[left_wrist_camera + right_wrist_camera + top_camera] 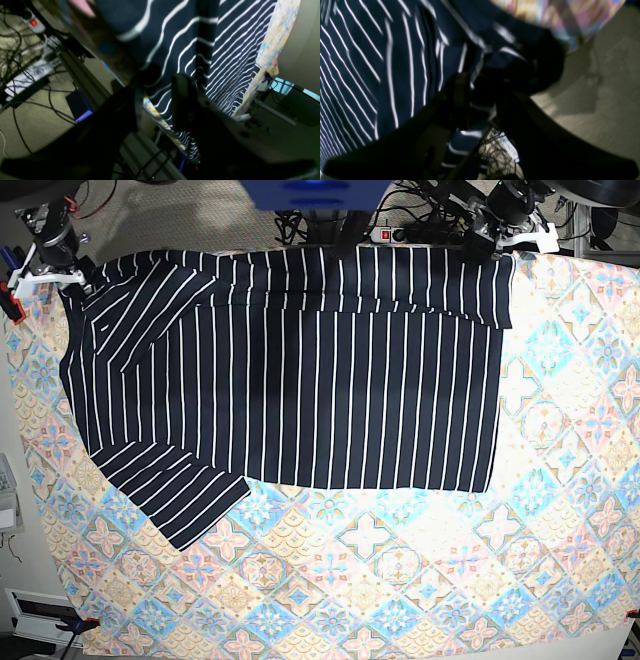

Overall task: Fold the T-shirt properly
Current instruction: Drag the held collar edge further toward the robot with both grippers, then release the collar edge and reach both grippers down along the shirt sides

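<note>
Shirt edge: your T-shirt (300, 390) lies lengthwise between both grippers, left gripper (480, 242) and right gripper (70, 275), jaws parted around cloth.

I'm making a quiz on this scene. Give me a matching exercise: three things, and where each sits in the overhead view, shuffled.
Things:
1. T-shirt
2. left gripper
3. right gripper

Places:
A. top left corner of the tablecloth
B. spread across the upper half of the tablecloth
C. top right corner of the shirt

Pairs: 1-B, 2-C, 3-A
</note>
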`<state>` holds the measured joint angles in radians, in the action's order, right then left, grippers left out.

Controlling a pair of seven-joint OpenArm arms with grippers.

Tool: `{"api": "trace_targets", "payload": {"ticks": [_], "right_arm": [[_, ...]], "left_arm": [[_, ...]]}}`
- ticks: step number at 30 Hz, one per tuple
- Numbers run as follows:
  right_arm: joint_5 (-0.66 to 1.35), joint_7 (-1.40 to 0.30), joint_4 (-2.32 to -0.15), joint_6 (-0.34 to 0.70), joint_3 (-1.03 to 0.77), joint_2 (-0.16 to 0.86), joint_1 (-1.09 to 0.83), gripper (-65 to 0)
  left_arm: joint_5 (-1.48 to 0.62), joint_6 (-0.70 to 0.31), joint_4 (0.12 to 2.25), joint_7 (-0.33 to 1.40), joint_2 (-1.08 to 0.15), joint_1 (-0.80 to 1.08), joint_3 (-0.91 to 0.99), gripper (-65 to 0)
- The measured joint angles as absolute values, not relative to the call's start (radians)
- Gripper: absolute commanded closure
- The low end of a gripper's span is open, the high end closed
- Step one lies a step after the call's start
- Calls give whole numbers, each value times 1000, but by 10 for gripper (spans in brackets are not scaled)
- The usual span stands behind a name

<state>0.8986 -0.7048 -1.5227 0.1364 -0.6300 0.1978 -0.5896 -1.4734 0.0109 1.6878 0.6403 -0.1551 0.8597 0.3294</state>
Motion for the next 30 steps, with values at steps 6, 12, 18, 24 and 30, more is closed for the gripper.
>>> {"api": "trace_targets", "payload": {"ticks": [6,12,18,24,30], "right_arm": [[898,-710,-1520,135,-695,197,-597,-169],[898,-708,-1521,134,-722,197,-598,-169],[894,-711,-1544,133,-719,196,-596,-169],[895,-710,-1589,134,-717,197,-565,-169],[895,-822,-1589,135,-717,194,-481,-169]], "left_arm": [[-1474,10,1688,642,-153,860,329,-187],[-1474,10,1688,643,-155,863,329,-187],[-1472,9,1830,643,-161,864,372,-187],[-1470,12,1863,647,-160,862,371,-187],[-1470,11,1864,643,-158,708,419,-187]]}}
